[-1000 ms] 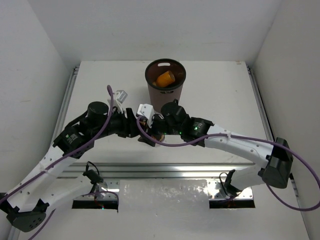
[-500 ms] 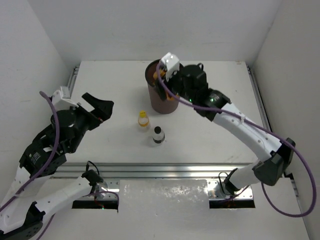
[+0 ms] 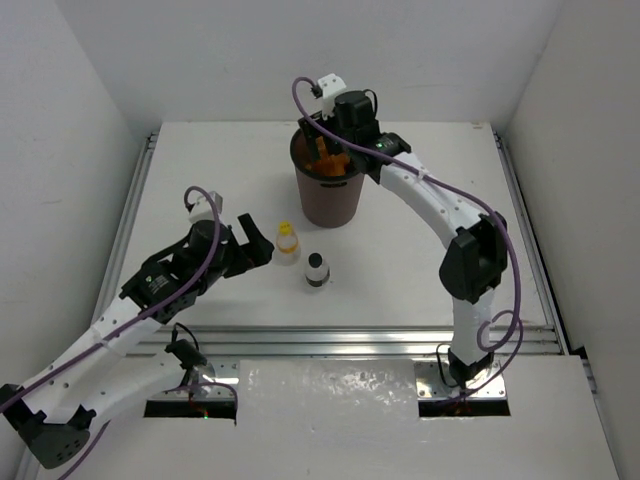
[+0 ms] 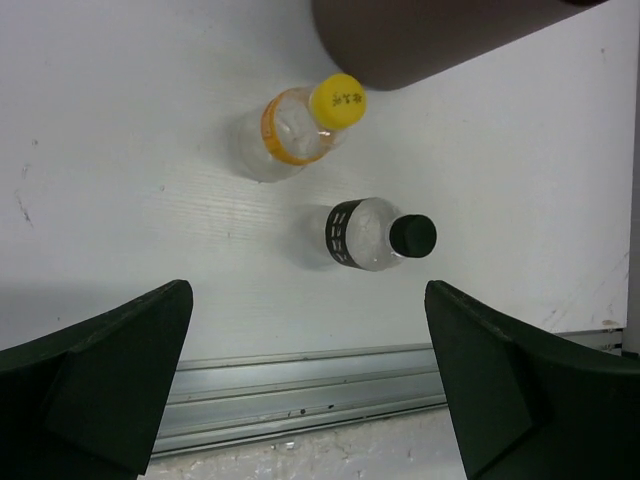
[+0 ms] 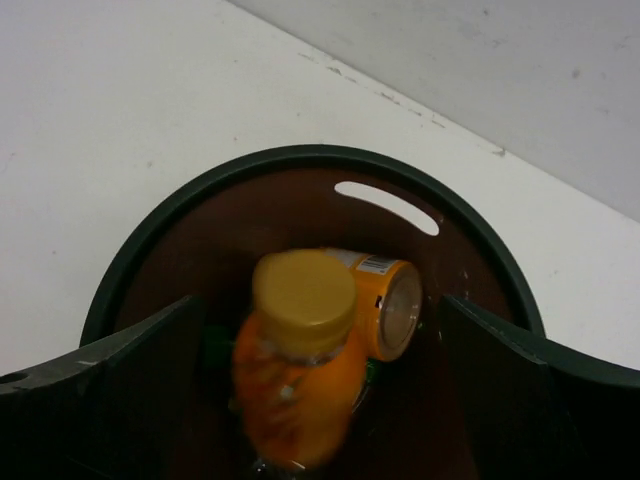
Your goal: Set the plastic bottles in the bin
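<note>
The dark brown bin [image 3: 328, 195] stands at the table's back middle. My right gripper [image 3: 325, 150] hangs open over its mouth. In the right wrist view a blurred orange bottle [image 5: 300, 390] with a yellow cap is between the spread fingers [image 5: 150, 370] of my right gripper [image 5: 318, 330], touching neither. Another orange bottle [image 5: 385, 305] lies inside the bin [image 5: 300, 155], with something green [image 5: 213, 350] beneath. A clear bottle with a yellow cap [image 3: 287, 243] [image 4: 295, 125] and a clear bottle with a dark label [image 3: 316, 271] [image 4: 365, 235] stand in front of the bin [image 4: 440, 30]. My left gripper [image 3: 256, 246] [image 4: 306, 295] is open just left of them, holding nothing.
An aluminium rail [image 3: 330, 338] [image 4: 300, 385] runs along the table's near edge. White walls close in the left, back and right sides. The right arm [image 3: 440, 205] arches over the right half of the table.
The right gripper carried an orange bottle from mid-table to the bin and opened; the bottle is dropping. The left gripper opened, swung left, then came back beside the two standing bottles.
</note>
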Action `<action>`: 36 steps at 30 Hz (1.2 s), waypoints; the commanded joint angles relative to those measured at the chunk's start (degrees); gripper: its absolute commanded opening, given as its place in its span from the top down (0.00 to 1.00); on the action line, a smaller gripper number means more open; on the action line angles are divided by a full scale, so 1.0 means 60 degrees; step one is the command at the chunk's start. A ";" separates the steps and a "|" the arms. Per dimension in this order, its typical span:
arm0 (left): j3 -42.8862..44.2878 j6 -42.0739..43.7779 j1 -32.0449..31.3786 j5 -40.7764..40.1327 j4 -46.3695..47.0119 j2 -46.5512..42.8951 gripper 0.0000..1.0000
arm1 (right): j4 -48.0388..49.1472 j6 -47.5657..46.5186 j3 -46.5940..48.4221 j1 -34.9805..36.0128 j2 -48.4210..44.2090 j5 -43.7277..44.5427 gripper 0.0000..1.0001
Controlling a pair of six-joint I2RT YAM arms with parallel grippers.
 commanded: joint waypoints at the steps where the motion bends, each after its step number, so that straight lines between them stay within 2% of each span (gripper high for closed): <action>1: 0.0285 0.0476 -0.0012 -0.0094 0.0758 -0.0185 0.00 | -0.0209 0.0268 0.1312 0.0139 -0.0502 0.0283 0.01; 5: 0.0490 0.0783 -0.0012 -0.0445 0.0612 -0.0010 0.00 | -0.0677 0.0517 0.0745 0.0549 -0.2050 0.0737 0.01; 7: 0.0519 0.0886 -0.0012 -0.1115 0.0452 -0.0024 0.00 | -0.1539 0.0998 0.0304 0.0930 -0.2625 0.0840 0.01; 9: 0.0578 0.0916 0.0002 -0.2405 0.0218 -0.0053 0.00 | -0.2084 0.1599 -0.1127 0.1485 -0.3693 0.1016 0.01; 10: 0.0564 0.0988 0.0003 -0.2786 0.0202 -0.0053 0.00 | -0.1940 0.1717 -0.1946 0.1705 -0.4161 0.1060 0.01; 11: 0.0563 0.1062 0.0003 -0.3283 0.0187 -0.0053 0.00 | -0.1416 0.2023 -0.3665 0.2128 -0.5079 0.1148 0.01; 13: 0.0665 0.1311 0.0046 -0.3609 0.0071 0.0078 0.00 | -0.1148 0.2565 -0.5444 0.2366 -0.5730 0.0989 0.01; 16: 0.0725 0.1370 0.0046 -0.4210 -0.0250 0.0123 0.00 | -0.0549 0.3022 -0.7044 0.2732 -0.6259 0.0987 0.02; 19: 0.0288 0.1092 0.0061 -0.4460 -0.0180 -0.0373 0.00 | 0.0725 0.3227 -0.8438 0.2791 -0.6378 0.0491 0.05; 24: -0.0125 0.1092 0.0061 -0.4123 0.0099 -0.1049 0.00 | 0.1635 0.3300 -0.8941 0.2938 -0.5545 -0.0096 0.07; 30: -0.0154 0.1165 0.0046 -0.3831 0.0099 -0.0655 0.00 | 0.2353 0.3330 -0.9058 0.2967 -0.4825 -0.0638 0.08; 36: -0.0198 0.1253 0.0032 -0.3742 0.0187 -0.0668 0.00 | 0.2383 0.3286 -0.8869 0.2982 -0.4445 -0.0844 0.08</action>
